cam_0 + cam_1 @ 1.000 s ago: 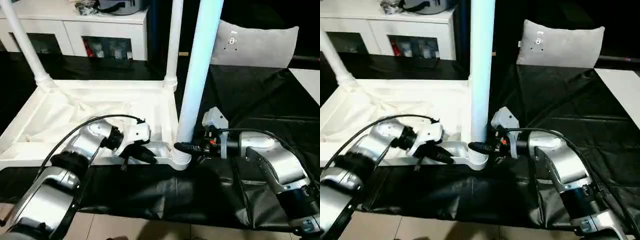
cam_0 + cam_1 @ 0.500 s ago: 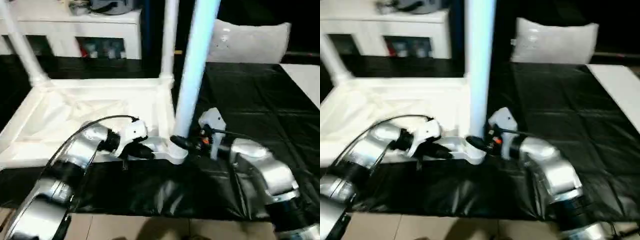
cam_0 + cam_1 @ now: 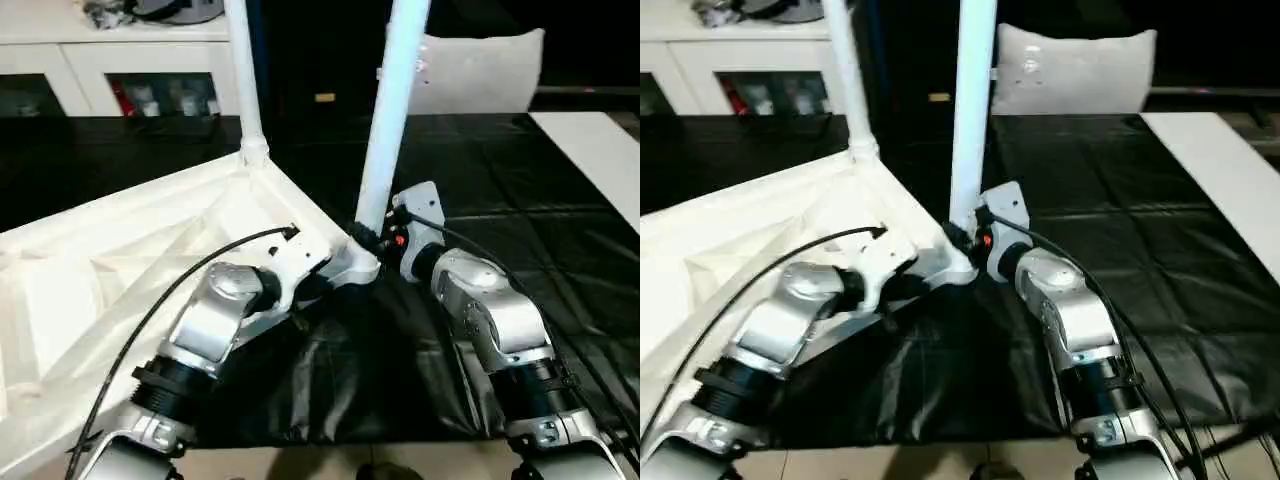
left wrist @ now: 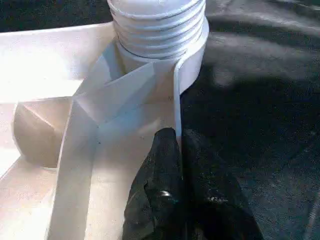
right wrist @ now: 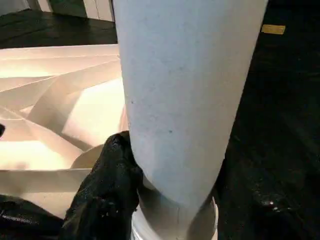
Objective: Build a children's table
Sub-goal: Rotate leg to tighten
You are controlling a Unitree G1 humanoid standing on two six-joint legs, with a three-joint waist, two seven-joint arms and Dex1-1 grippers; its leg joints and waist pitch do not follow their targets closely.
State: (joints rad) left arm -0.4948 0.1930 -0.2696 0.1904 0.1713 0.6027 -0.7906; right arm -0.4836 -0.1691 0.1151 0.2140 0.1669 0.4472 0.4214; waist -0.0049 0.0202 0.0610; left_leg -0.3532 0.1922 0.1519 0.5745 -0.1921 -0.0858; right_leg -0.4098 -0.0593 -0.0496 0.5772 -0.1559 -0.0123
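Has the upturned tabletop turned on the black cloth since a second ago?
Yes. The tabletop has swung: its near edge ran straight across before, parallel to the white cabinet; now it slants, with the held corner socket pointing to the right.

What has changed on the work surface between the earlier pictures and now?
The white plastic tabletop with ribbed underside has swung round on the black cloth, so its held corner now points to the right. The left end effector still pinches the rim near that corner, and the right end effector still grips the round white leg standing in its socket.
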